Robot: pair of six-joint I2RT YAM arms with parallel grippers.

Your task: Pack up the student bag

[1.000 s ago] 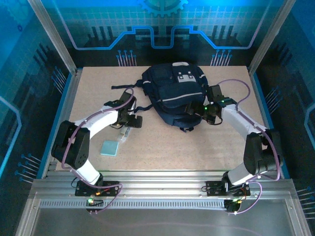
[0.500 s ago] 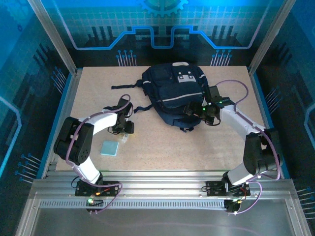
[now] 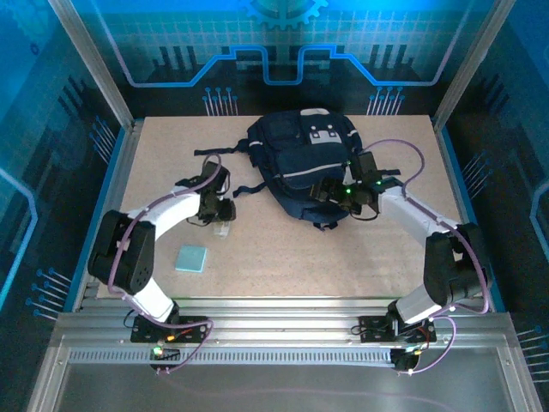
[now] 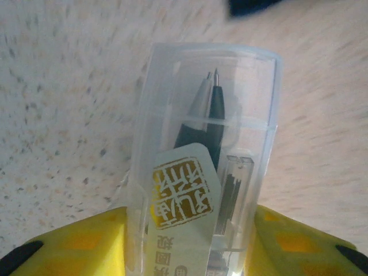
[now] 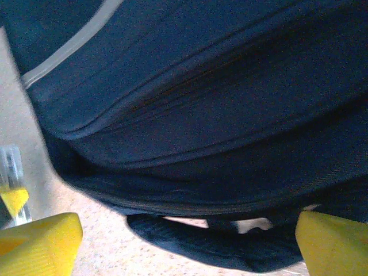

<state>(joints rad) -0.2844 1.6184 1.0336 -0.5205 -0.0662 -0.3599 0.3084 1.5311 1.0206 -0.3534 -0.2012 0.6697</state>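
**benchrat:** So where are you at? Looks like the pick-up step to me. Your left gripper (image 4: 190,244) has its yellow fingers (image 4: 75,244) pressed on both sides of a clear pen case (image 4: 201,144) with pens and a tube of leads inside. The counter (image 4: 57,86) is right behind it, and I can't tell if it's lifted. From above, the case (image 3: 221,230) sits left of the student bag (image 3: 304,159), a bit apart from it.

**yam_fan:** Agreed, you've got the grab, and nothing's packed yet as far as I can tell. Your right gripper (image 3: 330,190) is spread wide at the bag's near right edge. Its wrist cam has the bag (image 5: 201,86) between the two tips with nothing pinched.

**benchrat:** Next you need a way in. I can't spot an open mouth on the bag and the seams look flat. My guess is the right side has to pinch a flap or zip pull and hold it up while you carry the case over. That case is slick plastic, so go easy on tilting.

**yam_fan:** Don't forget the little teal pad (image 3: 191,257) near your left arm. The surface is speckled beige board with plenty of it bare. Around it are aluminium posts (image 3: 90,64) and glowing blue circuit-print panels (image 3: 283,34).
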